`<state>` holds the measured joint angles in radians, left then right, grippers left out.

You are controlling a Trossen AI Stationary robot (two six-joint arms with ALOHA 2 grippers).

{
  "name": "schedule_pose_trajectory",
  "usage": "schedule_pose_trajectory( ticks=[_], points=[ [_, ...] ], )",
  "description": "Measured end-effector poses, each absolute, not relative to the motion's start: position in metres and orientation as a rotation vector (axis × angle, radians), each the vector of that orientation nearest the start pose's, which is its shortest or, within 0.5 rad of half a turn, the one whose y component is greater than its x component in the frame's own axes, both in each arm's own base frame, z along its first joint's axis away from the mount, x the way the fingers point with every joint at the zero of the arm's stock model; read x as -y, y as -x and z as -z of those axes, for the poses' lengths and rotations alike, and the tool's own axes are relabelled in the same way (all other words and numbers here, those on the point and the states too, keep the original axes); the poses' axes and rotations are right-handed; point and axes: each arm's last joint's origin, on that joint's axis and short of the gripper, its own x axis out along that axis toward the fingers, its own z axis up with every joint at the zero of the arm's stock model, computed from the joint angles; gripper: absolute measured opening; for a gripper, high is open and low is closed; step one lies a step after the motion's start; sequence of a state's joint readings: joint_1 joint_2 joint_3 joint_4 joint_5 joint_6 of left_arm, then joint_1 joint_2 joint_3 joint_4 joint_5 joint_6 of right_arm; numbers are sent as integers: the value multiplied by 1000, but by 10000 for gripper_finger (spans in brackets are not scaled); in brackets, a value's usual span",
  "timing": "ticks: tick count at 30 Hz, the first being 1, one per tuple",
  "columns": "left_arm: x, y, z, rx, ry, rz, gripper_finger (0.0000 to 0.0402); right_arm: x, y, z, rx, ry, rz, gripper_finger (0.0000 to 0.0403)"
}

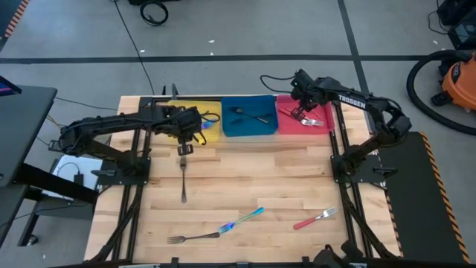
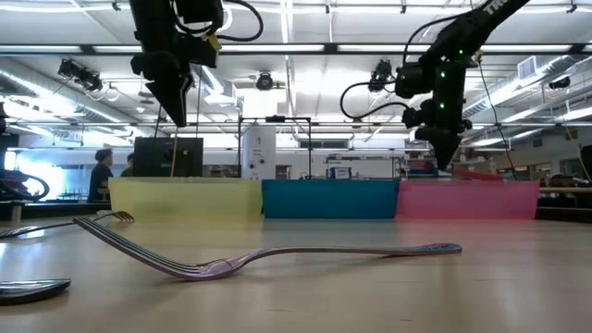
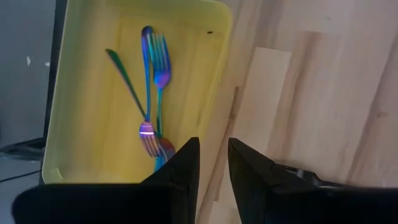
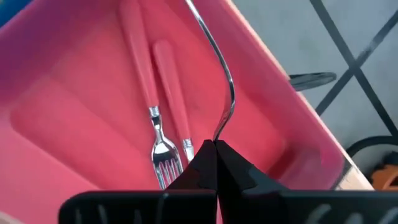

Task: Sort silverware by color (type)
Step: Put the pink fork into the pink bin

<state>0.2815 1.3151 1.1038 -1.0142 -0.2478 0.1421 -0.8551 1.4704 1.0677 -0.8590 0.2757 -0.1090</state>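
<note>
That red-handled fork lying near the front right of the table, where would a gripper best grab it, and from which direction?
A guess: the red-handled fork lies flat and tilted on the bare table, nothing touching it. Best to come straight down from above and pinch across the red handle near its middle, fingers set crosswise to its length. The handle looks thicker than the thin silver neck and tines, so it should slip less.

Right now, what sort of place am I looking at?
Probably a robotics lab or workshop: two robot arms at a wooden table, rows of ceiling lights, benches with equipment behind, and a shop vacuum nearby.
</note>
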Motion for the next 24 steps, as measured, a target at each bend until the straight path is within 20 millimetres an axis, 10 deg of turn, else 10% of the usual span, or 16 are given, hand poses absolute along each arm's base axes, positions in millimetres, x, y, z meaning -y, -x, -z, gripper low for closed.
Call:
schedule_pose_trajectory(
  ticks=[24],
  points=[
    [-79, -230, -278, -1208, -90, -399, 84, 214, -170, -208, -1209, -287, 835, 31]
  ],
)
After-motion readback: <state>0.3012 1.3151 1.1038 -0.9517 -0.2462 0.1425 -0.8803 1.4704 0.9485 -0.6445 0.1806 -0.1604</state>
